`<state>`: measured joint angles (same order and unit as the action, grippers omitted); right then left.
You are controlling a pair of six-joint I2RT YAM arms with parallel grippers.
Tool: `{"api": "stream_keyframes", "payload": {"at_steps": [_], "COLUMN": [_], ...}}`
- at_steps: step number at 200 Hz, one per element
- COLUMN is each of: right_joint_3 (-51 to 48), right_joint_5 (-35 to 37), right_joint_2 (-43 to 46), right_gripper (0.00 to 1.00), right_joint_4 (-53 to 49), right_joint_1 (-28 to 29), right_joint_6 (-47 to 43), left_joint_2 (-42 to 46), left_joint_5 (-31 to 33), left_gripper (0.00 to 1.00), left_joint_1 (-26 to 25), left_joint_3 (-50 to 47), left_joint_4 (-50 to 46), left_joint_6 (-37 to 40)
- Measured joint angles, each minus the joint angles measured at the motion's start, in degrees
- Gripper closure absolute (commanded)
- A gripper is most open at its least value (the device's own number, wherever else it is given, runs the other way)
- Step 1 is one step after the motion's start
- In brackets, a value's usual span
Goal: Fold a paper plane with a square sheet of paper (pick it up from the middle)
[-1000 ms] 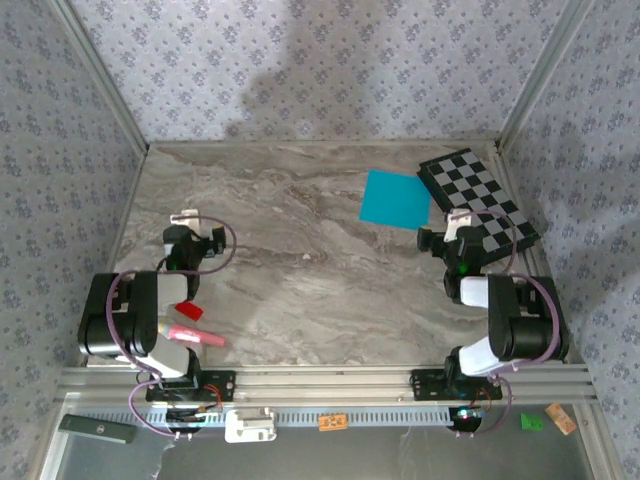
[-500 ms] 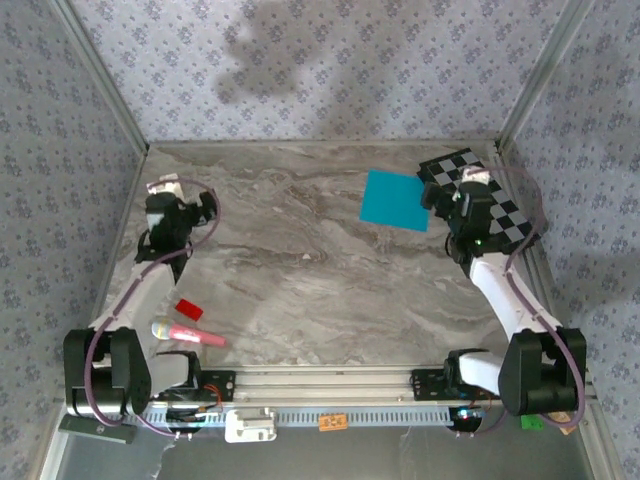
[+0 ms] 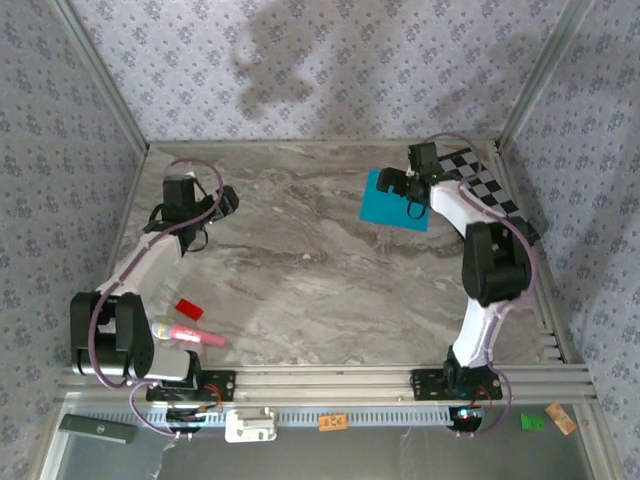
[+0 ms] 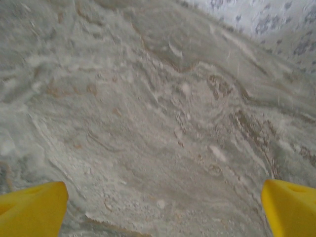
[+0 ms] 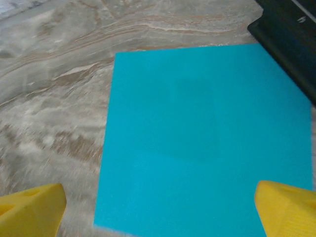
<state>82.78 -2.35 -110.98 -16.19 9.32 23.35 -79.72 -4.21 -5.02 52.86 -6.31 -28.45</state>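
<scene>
Nothing folded yet: the square sheet of paper [image 5: 197,138] lies flat and uncreased, right claw [image 5: 158,207] wide above it, left claw [image 4: 160,207] wide, empty.

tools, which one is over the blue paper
The right tool, open above the square sheet of paper beside the checkered board; the left tool, also open, is over bare marble table.

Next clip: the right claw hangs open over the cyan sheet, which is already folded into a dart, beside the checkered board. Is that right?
Not quite. The square sheet of paper is not folded into a dart: the right wrist view shows it lying flat and uncreased on the table. The rest holds: the right claw hangs open over it, beside the checkered board.
</scene>
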Motion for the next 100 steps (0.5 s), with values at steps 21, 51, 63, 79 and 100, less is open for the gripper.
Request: {"api": "stream_keyframes", "payload": {"at_steps": [21, 51, 63, 79, 100], "right_joint_3": [8.3, 15.9, 17.3, 18.1, 18.9], "right_joint_5": [-0.7, -0.7, -0.7, -0.3, -0.6], "right_joint_2": [-8.3, -15.9, -17.6, -18.7, -18.7], "right_gripper": [0.02, 0.02, 0.02, 0.02, 0.03], "right_joint_4": [-3.3, -6.9, -8.4, -9.6, -10.9], "right_joint_1": [-1.3, -2.2, -2.3, -2.1, -1.9], "right_joint_6": [1.5, 3.2, 3.8, 4.4, 5.6], "left_joint_2": [-0.7, -1.9, -2.3, -2.7, -3.7], "left_joint_5": [-1.9, -4.0, -4.6, -5.4, -5.9], "left_gripper": [0.0, 0.0, 0.0, 0.0, 0.0], "left_joint_1": [-0.7, -1.4, -1.6, -1.6, -1.6], "left_joint_3": [0.1, 1.2, 1.5, 1.7, 1.9], "left_joint_4": [-0.8, -1.2, -1.2, -1.1, -1.0], "left_joint_6": [-0.6, -1.4, -1.7, -2.2, -3.0]}}
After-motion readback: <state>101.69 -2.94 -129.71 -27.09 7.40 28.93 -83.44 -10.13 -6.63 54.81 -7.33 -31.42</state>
